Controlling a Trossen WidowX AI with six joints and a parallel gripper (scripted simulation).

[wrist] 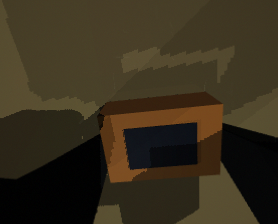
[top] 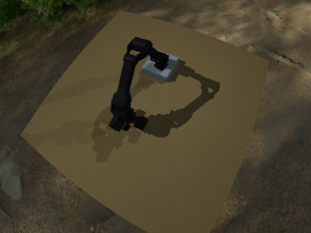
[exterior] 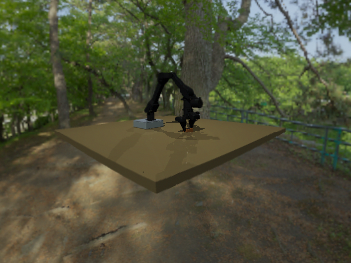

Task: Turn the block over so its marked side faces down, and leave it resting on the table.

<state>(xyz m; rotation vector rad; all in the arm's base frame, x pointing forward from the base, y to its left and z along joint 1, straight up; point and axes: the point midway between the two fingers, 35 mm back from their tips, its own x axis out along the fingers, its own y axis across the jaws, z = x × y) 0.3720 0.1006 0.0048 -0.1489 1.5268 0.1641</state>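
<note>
An orange block point(wrist: 210, 145) point(top: 132, 124) point(exterior: 189, 130) has a dark blue rectangular mark point(wrist: 162, 145) on one broad side. In the wrist view that marked side faces the camera. The gripper point(wrist: 161, 139) point(exterior: 188, 127) is shut on the block, with one dark finger at its left end and one at its right end. The block is low at the table point(top: 194, 174) point(exterior: 150, 156); whether its underside touches the table cannot be told. In the top view the gripper hides most of the block.
The arm's grey base block point(top: 165, 76) point(exterior: 148, 124) stands toward the far side of the table in the top view. The arm arches from it to the block. Dark arm shadows lie across the table around the gripper.
</note>
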